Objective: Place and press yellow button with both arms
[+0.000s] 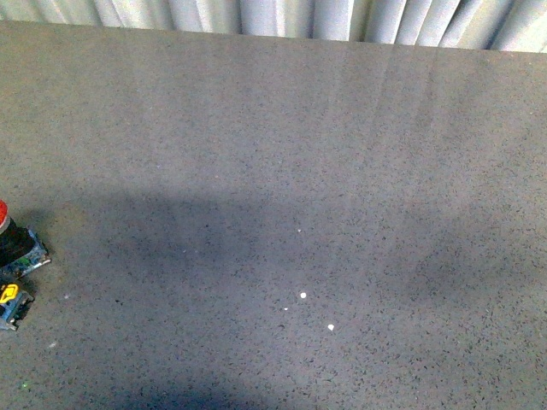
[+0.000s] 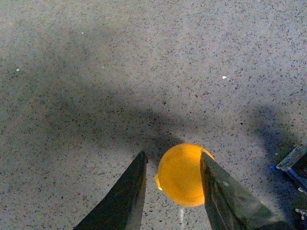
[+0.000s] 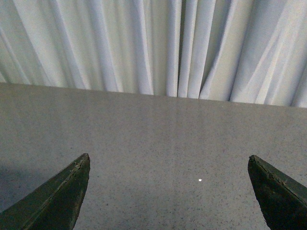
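In the left wrist view my left gripper (image 2: 172, 160) is partly open over the yellow button (image 2: 180, 175). Only its domed yellow-orange cap shows between the two dark fingers, on the grey speckled table (image 2: 120, 72). Its collar and base are hidden. In the right wrist view my right gripper (image 3: 168, 160) is open wide and empty, above the table and facing the curtain. Neither arm shows in the front view, and the yellow button does not show there.
At the left edge of the front view stand a red-capped button (image 1: 13, 243) and a tiny blue part with a yellow bit (image 1: 12, 303). White specks (image 1: 302, 295) lie on the table. A pale curtain (image 3: 153, 43) hangs behind the table's far edge.
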You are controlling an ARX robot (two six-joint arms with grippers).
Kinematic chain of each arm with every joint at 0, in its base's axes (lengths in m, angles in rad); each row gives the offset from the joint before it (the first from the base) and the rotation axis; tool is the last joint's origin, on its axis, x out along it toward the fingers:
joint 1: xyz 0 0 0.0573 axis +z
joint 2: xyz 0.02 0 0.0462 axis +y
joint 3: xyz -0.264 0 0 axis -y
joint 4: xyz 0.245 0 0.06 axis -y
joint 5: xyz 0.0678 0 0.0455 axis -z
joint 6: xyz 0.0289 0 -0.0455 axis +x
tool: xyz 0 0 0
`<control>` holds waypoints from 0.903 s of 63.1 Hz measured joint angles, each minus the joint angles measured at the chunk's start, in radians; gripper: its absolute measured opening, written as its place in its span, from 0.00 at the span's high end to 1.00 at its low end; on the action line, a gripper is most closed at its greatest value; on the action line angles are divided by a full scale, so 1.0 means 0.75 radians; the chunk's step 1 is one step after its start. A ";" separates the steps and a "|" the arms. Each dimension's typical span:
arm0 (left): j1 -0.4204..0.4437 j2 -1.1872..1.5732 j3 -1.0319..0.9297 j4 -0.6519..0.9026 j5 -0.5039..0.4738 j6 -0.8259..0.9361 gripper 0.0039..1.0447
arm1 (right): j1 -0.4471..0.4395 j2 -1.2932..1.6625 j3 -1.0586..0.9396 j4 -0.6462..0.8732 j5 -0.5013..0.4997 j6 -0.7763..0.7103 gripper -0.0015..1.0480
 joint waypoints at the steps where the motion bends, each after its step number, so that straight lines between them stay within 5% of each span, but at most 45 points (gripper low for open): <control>1: -0.001 0.000 0.000 0.000 0.000 0.002 0.67 | 0.000 0.000 0.000 0.000 0.000 0.000 0.09; 24: -0.009 0.044 -0.008 0.020 -0.014 0.006 0.07 | 0.000 0.000 0.000 0.000 0.000 0.000 0.09; 49: 0.002 0.120 -0.007 0.047 -0.036 0.007 0.09 | 0.000 0.000 0.000 0.000 0.000 0.000 0.09; 57: -0.009 0.121 -0.007 0.051 -0.050 0.006 0.25 | 0.000 0.000 0.000 0.000 0.000 0.000 0.09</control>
